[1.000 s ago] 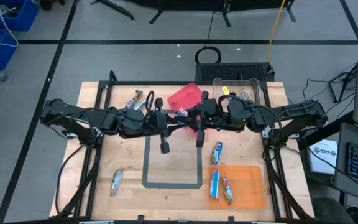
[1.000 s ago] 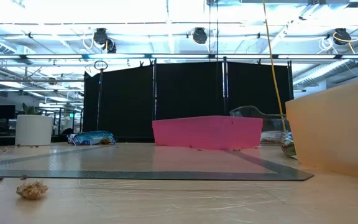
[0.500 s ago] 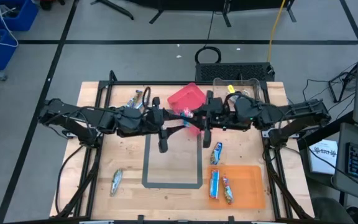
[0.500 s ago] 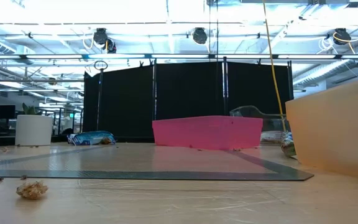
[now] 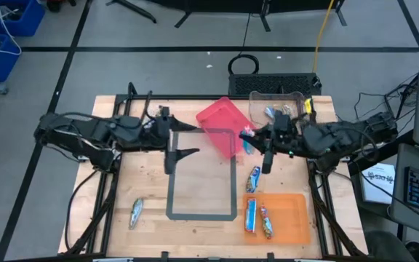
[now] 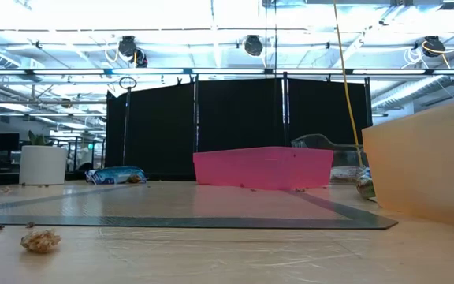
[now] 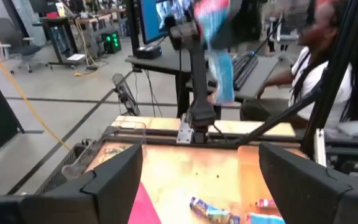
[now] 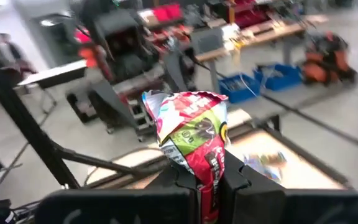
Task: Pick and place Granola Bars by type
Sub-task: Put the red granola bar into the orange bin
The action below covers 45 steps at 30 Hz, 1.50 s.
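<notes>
My right gripper [image 5: 253, 140] hovers over the table right of the pink tray [image 5: 220, 124], shut on a granola bar [image 8: 194, 130] with a red, green and white wrapper. The same bar [image 7: 221, 62] shows blue and white in the left wrist view. My left gripper [image 5: 182, 145] stands open and empty over the far left corner of the grey tape rectangle [image 5: 202, 216], pointing at the right arm. More bars lie loose on the table: one [image 5: 253, 178] right of the rectangle, one [image 5: 136, 212] near left, and some [image 5: 158, 116] far left. My right gripper pinches one end of the bar [image 8: 209, 168] between its two fingers [image 8: 238, 180]. The rest of the wrapper sticks out past the fingertips. The fingers come roughly level from the table's right side. The bar is lifted clear of the table.
An orange tray [image 5: 297, 225] at the near right holds two bars [image 5: 251, 215]. A clear bin [image 5: 257, 98] at the far right holds several more. A white cup [image 6: 43, 164] and a crumb [image 6: 40, 241] show in the low view. A person sits beyond the table's right side.
Both grippers met at the bar over the pink tray. My left gripper has let go and drawn back toward the table's left edge. My right gripper has carried the bar toward the right edge, still clear of the table.
</notes>
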Motion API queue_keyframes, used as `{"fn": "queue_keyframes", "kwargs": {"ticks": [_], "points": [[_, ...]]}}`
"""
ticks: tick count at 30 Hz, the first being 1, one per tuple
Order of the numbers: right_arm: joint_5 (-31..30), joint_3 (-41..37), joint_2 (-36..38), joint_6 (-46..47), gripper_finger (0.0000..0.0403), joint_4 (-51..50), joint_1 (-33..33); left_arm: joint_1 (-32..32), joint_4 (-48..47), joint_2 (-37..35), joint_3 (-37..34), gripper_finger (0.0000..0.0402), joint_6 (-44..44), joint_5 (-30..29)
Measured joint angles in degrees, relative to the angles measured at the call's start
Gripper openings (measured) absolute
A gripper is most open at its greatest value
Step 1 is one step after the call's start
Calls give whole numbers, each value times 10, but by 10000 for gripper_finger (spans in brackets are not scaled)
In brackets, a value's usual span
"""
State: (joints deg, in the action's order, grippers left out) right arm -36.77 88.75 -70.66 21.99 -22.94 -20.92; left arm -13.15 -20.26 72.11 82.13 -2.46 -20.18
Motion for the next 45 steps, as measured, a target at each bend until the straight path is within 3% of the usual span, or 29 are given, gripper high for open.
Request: {"fn": "queue_keyframes", "kwargs": {"ticks": [6, 18, 26, 39, 45], "points": [[-79, 0, 8, 170, 5, -118, -49, 0, -26, -33, 0, 329, -22, -4], [-77, 0, -16, 550, 5, -339, -138, -1, -116, -82, 0, 299, -35, -15], [24, 0, -62, 748, 5, -470, -180, -1, -124, -90, 0, 295, -48, -26], [52, 0, -143, 984, 4, -549, -265, 0, -206, -89, 0, 291, -71, -69], [135, -4, -176, 1004, 4, -558, -273, -1, -223, -88, 0, 284, -77, -69]]}}
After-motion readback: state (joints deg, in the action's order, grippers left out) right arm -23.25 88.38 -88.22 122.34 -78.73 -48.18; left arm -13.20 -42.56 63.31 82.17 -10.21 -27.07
